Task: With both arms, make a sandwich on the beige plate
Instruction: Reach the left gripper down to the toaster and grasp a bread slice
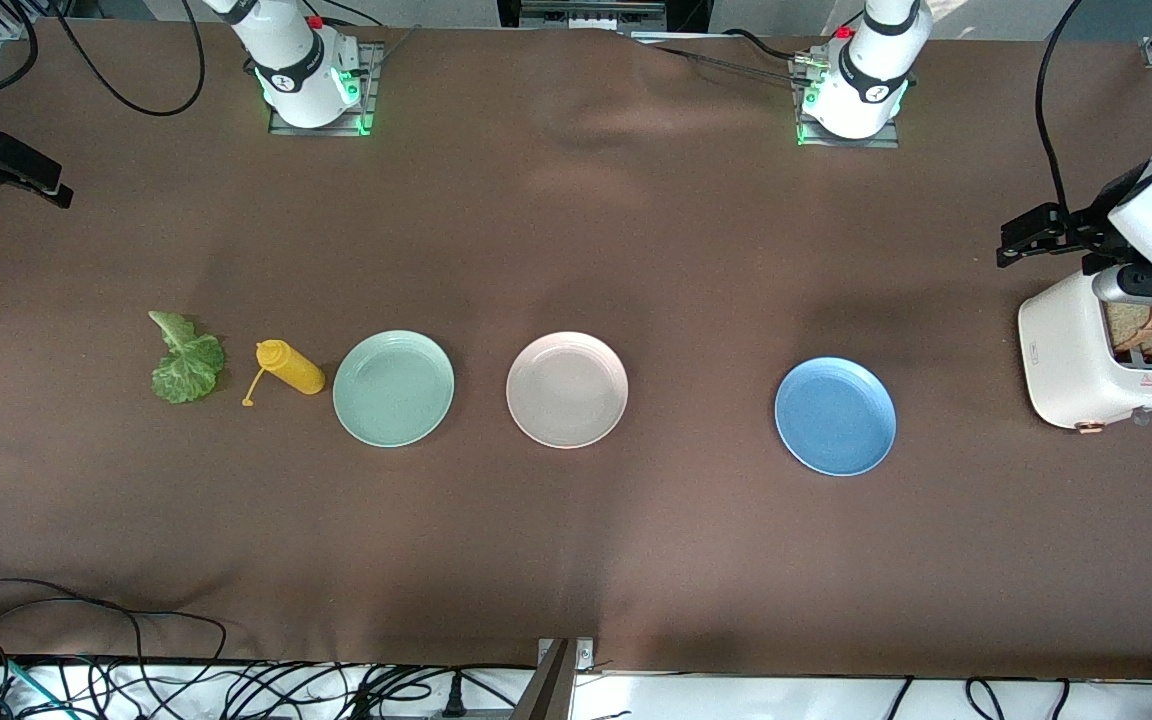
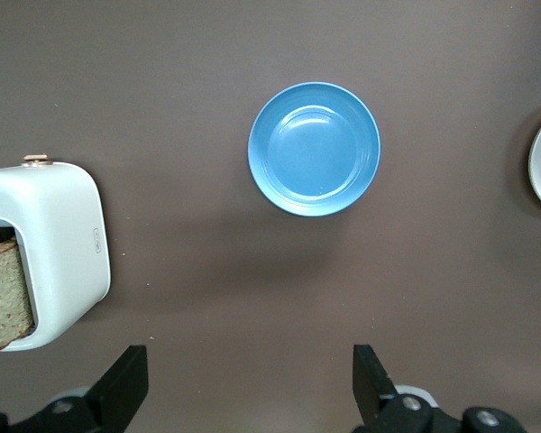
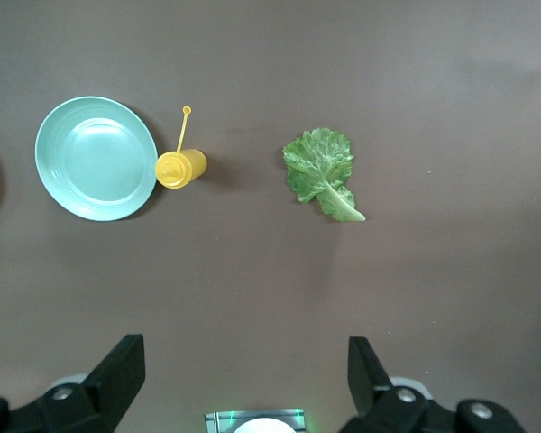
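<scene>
With the beige plate lying empty mid-surface, the left end effector, fingers apart, is hovering near the toaster holding the bread, while the right end effector, also apart, is waiting near the lettuce.

Even overhead light, medium bright, all three views sharp. Brown surface is matte with a paler sheen patch near the arm bases and soft folds. Shadows soft: a broad dark smudge above the blue plate, a short one beside the yellow bottle. Mild gloss on plate rims. Green LEDs glow at both bases.
</scene>
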You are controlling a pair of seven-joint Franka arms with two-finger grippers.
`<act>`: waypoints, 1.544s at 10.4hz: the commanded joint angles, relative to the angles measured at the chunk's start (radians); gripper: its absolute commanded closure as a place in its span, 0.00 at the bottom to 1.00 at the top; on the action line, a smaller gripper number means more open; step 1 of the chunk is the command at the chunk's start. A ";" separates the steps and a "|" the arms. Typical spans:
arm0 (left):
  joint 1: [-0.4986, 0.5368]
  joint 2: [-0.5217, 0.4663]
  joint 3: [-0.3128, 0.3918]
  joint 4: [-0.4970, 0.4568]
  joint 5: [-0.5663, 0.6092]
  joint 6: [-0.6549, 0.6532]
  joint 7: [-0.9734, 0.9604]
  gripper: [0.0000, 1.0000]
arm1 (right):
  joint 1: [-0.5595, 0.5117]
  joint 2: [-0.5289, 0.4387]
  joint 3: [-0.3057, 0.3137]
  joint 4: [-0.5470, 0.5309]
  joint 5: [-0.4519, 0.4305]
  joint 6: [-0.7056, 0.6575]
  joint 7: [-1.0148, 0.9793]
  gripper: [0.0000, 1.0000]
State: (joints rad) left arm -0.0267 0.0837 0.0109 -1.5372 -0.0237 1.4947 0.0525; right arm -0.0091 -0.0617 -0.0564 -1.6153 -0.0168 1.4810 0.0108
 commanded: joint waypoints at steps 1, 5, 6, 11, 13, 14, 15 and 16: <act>0.007 0.008 0.001 0.005 -0.022 0.007 0.024 0.00 | -0.006 -0.006 0.006 -0.008 0.003 0.001 -0.017 0.00; 0.007 0.008 0.000 0.000 -0.027 0.019 0.023 0.00 | -0.006 -0.001 0.006 -0.005 0.001 0.010 -0.017 0.00; 0.008 0.008 0.001 -0.006 -0.025 0.018 0.024 0.00 | -0.006 0.000 0.006 -0.006 0.001 0.012 -0.017 0.00; 0.169 0.066 0.006 -0.031 0.068 0.021 0.214 0.00 | -0.005 -0.001 0.009 -0.008 0.005 0.005 -0.017 0.00; 0.269 0.108 0.004 -0.049 0.106 0.047 0.324 0.00 | -0.005 -0.001 0.009 -0.009 0.005 0.005 -0.017 0.00; 0.307 0.123 0.004 -0.075 0.110 0.082 0.364 0.00 | -0.005 -0.001 0.009 -0.008 0.005 0.004 -0.017 0.00; 0.326 0.146 0.004 -0.084 0.149 0.093 0.369 0.00 | -0.005 0.000 0.009 -0.009 0.005 0.007 -0.017 0.00; 0.335 0.171 0.004 -0.086 0.183 0.111 0.374 0.00 | -0.005 0.006 0.009 -0.008 0.005 0.010 -0.017 0.00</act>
State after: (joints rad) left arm 0.2990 0.2326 0.0271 -1.6137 0.1070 1.5804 0.4043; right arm -0.0086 -0.0557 -0.0517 -1.6159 -0.0168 1.4837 0.0058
